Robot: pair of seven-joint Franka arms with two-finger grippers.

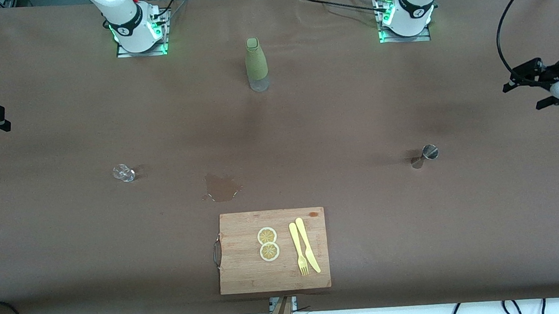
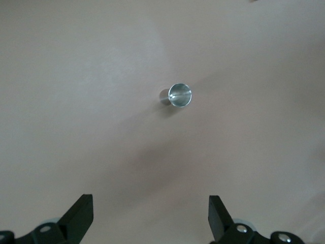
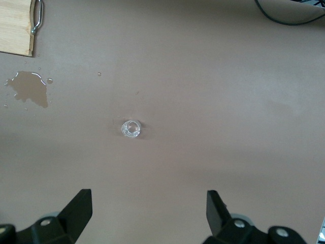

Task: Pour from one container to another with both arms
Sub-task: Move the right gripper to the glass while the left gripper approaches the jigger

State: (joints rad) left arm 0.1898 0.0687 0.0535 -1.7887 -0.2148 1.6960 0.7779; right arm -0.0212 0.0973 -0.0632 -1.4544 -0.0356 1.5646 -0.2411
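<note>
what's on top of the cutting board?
On the wooden cutting board: two lemon slices, plus a yellow plastic fork and knife lying side by side. Nothing covers them.

The jigger (image 1: 425,155) is shiny steel, and the cup (image 1: 123,173) is clear glass. A matt brown tabletop (image 1: 356,121) carries a wooden board (image 1: 241,270).

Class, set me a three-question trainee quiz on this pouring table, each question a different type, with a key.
1. True or false: the left claw grips the steel jigger.
2. What lies between the glass cup and the cutting board? A) a napkin B) a wet puddle C) a spoon
3. Fill in: beside the yellow fork lies a yellow ____.

Key: 1 false, both claws, right claw too, hang open and empty; 2 B; 3 knife.
</note>
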